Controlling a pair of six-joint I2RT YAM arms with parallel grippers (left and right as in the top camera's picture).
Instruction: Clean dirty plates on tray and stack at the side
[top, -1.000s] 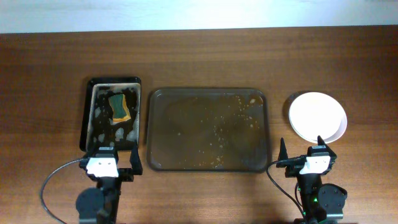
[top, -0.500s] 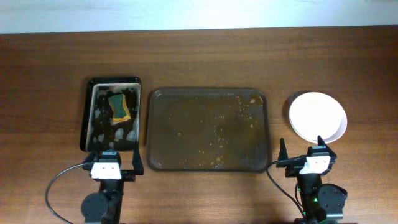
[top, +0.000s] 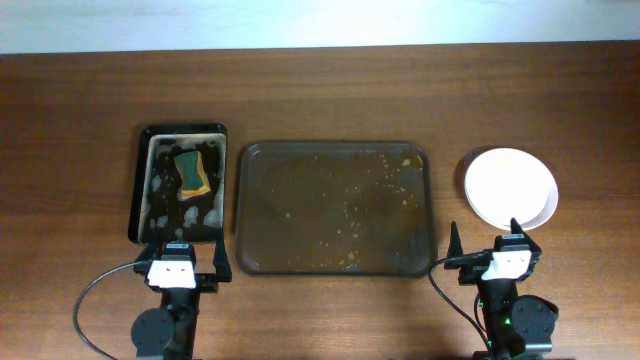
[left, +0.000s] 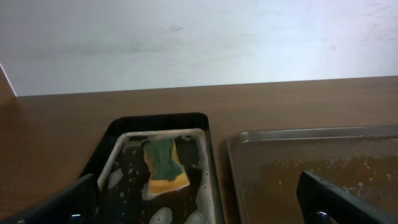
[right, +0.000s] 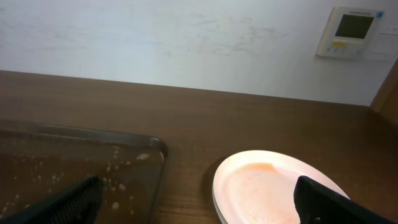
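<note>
The plates (top: 510, 187) are sitting stacked just right of the speckled brown tray (top: 300, 230). The left gripper (top: 182, 250) and right gripper (top: 487, 240) are hovering spread wide, empty. The job is looking unfinished, the top plate's orange stain still calling for a wash.

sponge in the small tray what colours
The sponge is green over yellow-orange; left wrist view shows it best.

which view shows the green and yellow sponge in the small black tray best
The left wrist view: the green-and-yellow sponge sits close and unobstructed among suds in the black tray. Overhead shows the sponge whole but small. The right wrist view does not show it.
</note>
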